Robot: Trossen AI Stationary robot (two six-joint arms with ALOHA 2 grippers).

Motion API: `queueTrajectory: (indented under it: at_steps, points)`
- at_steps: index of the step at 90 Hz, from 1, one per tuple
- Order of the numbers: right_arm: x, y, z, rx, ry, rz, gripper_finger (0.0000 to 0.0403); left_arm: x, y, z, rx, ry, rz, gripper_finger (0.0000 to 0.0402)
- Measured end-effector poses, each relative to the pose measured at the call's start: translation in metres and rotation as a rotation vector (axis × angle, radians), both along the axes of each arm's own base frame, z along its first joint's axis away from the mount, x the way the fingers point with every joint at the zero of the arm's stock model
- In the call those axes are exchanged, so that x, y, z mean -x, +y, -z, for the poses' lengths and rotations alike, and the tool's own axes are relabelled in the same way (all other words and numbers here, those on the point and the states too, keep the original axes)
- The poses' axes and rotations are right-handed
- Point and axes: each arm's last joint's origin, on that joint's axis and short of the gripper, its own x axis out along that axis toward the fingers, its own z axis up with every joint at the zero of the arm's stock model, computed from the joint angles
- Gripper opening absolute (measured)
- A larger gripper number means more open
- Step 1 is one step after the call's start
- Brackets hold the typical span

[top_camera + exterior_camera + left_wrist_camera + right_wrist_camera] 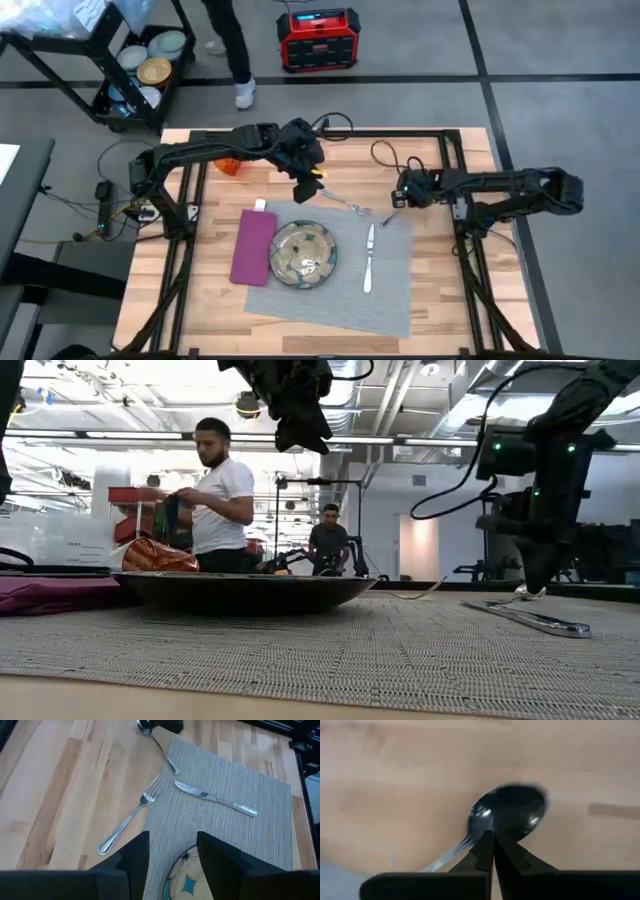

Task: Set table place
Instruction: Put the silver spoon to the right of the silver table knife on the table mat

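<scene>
Setting: you have the mat (385, 290) laid on the bench (440, 300), with the plate (303, 255) on it and the napkin (253, 246) just beside the plate.
Knife: the knife (369, 258) lies flat on the mat, on the side of the plate away from the napkin.
Fork: the fork (131, 815) lies slanted on bare wood, its tines reaching the mat's edge, so you would judge it not yet placed.
Spoon: the spoon (507, 812) rests on the wood at the mat's far corner, bowl away from the mat.
Right gripper: your right gripper (493, 845) is low over the spoon, jaws drawn together at the neck just behind the bowl; whether they actually pinch it you cannot tell.
Left gripper: your left gripper (172, 852) hangs above the plate's far edge, jaws apart and holding nothing.
Handling: the spoon looks light, stiff and slick, likely to swivel or slip; take it across the narrow handle, not the rounded bowl.
Cup: an orange cup (229, 166) sits near the far-left corner, mostly hidden under the left arm.
Hard to see: the spoon's handle is blurred in the right wrist view, and in the overhead view the gripper covers its bowl.
</scene>
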Motion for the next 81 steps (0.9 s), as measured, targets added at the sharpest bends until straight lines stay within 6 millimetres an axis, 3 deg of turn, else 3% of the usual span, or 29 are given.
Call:
queueTrajectory:
  at_steps: [31,59,81]
  points:
    - [0.008,0.001,0.002,-0.033,0.067,0.043,0.0000,0.001,0.000,0.001,-0.002,0.009,0.007,0.0149]
    - [0.002,0.020,-0.008,0.033,-0.003,-0.012,0.0000,0.001,0.000,0.001,-0.002,0.009,0.007,0.0149]
    - [0.011,0.032,-0.007,0.016,0.107,-0.036,0.0000,0.001,0.000,0.001,-0.002,0.009,0.007,0.0149]
